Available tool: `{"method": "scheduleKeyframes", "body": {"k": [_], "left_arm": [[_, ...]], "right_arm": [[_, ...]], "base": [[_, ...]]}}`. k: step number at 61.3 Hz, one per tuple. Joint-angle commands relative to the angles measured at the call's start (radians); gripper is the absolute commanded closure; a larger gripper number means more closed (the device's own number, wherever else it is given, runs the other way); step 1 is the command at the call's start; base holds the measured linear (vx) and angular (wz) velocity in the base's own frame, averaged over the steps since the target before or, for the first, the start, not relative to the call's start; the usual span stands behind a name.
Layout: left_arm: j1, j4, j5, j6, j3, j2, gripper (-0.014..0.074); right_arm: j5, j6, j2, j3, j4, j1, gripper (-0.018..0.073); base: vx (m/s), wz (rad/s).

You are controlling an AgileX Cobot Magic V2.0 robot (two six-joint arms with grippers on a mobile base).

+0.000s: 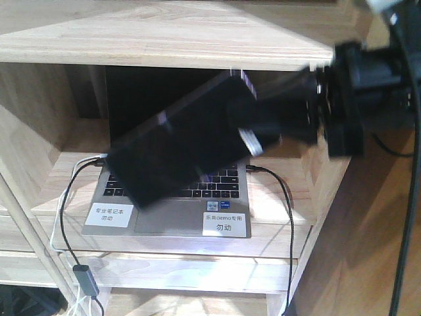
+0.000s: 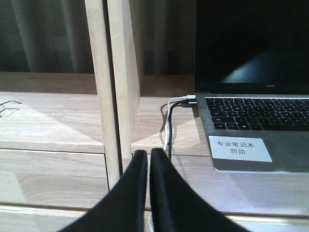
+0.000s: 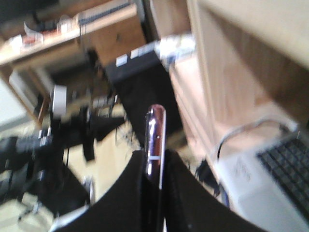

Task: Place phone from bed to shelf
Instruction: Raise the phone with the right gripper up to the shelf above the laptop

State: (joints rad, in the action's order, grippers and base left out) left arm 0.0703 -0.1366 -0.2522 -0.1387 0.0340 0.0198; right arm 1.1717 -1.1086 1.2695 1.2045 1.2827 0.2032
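Closest to me, my right claw point(image 3: 155, 166) is pinching the phone point(image 1: 184, 141) by its edge, fingers point(image 3: 186, 193) clamped on both flat sides. From my right wrist I just see the phone's thin pinkish rim sticking up between them. It's all a bit blurry. From the front view the phone hangs tilted in the air, up in front of the laptop point(image 1: 172, 201), outside the shelf point(image 1: 164, 39) opening, not touching anything but me. My left claw point(image 2: 148, 162) is pressed together, holding nothing, sitting low in front of a shelf upright. Just past it, cables point(image 2: 169, 123) plug into the laptop's side. The laptop sits open on the shelf board with white stickers point(image 1: 225, 224) on the palm rest.
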Motion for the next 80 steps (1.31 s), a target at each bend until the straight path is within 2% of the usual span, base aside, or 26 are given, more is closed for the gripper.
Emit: {"method": "scheduleKeyframes", "body": {"k": [1, 18, 33, 44, 51, 59, 71, 80], "left_arm": [[-0.005, -0.009, 0.069, 0.004, 0.003, 0.007, 0.0596], [-0.005, -0.009, 0.069, 0.004, 0.003, 0.007, 0.0596], [-0.005, -0.009, 0.069, 0.004, 0.003, 0.007, 0.0596], [-0.005, -0.009, 0.069, 0.004, 0.003, 0.007, 0.0596], [-0.005, -0.009, 0.069, 0.004, 0.003, 0.007, 0.0596], [-0.005, -0.009, 0.069, 0.004, 0.003, 0.007, 0.0596], [-0.005, -0.009, 0.069, 0.004, 0.003, 0.007, 0.0596], [-0.005, -0.009, 0.069, 0.004, 0.003, 0.007, 0.0596]], "right_arm": [[-0.055, -0.041, -0.028, 0.034, 0.161, -0.001, 0.0560], [-0.119, -0.050, 0.015, 0.213, 0.167, -0.001, 0.0560], [-0.134, 0.002, 0.125, 0.422, 0.168, 0.002, 0.0560], [-0.235, 0.002, 0.223, 0.571, 0.151, 0.106, 0.0560], [-0.332, 0.002, 0.309, 0.667, 0.101, 0.191, 0.0560], [-0.470, 0.002, 0.391, 0.752, 0.088, 0.257, 0.0560], [-0.632, -0.032, 0.502, 0.844, 0.084, 0.334, 0.0560], [-0.712, -0.071, 0.581, 0.895, 0.084, 0.360, 0.0560]], "base": [[0.00, 0.00], [0.00, 0.00], [0.00, 0.00], [0.00, 0.00], [0.00, 0.00], [0.00, 0.00], [0.00, 0.00], [0.00, 0.00]]}}
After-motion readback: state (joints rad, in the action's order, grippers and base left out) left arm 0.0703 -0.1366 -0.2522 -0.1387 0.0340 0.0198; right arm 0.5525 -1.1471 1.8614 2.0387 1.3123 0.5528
